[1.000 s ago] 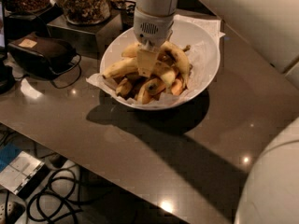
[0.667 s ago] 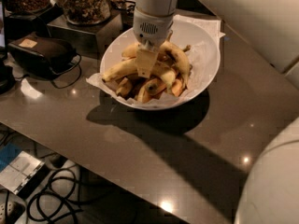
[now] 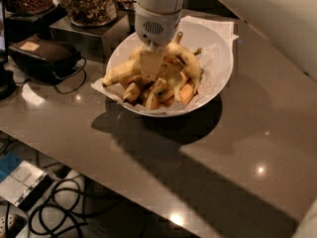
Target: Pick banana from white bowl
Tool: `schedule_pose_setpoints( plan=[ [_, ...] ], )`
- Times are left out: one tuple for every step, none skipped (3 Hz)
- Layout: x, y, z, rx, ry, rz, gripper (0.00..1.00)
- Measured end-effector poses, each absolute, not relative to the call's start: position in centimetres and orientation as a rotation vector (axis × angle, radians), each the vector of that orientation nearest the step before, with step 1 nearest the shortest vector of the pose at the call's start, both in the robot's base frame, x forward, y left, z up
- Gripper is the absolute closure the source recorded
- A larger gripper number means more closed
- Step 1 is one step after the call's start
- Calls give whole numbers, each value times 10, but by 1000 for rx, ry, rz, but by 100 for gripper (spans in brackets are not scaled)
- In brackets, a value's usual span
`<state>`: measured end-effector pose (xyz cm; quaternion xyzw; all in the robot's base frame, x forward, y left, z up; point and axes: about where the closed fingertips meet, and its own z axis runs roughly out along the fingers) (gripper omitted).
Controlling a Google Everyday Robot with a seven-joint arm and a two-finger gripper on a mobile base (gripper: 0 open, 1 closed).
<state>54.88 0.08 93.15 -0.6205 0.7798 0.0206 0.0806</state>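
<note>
Reaching into bowl (image 3: 218, 58) on bench (image 3: 237, 148) with pincer (image 3: 151, 73).
Low over bowl's middle, beside banana (image 3: 120, 72) lying toward bowl's left rim; pincer closed.

1. Large, round, glossy white bowl (image 3: 218, 68), lined with paper: one.
2. Long curved bananas: two, one pale yellow banana (image 3: 120, 72) and one brown-blotched banana (image 3: 187, 59).
3. Short, stubby orange-yellow banana pieces (image 3: 185, 92): several in a heap, exact number cannot be told.
4. White robot pincer (image 3: 152, 69), down in the bowl on the heap: one.
5. Clear containers of dry food (image 3: 89, 4): three.
6. Dark soft pouch (image 3: 42, 58): one.
7. Glossy grey-brown surface (image 3: 237, 148): one.
</note>
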Motion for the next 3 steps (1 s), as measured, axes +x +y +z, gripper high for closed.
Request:
schedule_pose_setpoints(
  plan=[
    [536, 9, 948, -1860, 2300, 34, 100],
    [517, 24, 971, -1915, 2215, 34, 100],
    [522, 28, 971, -1900, 2200, 35, 100]
  ],
)
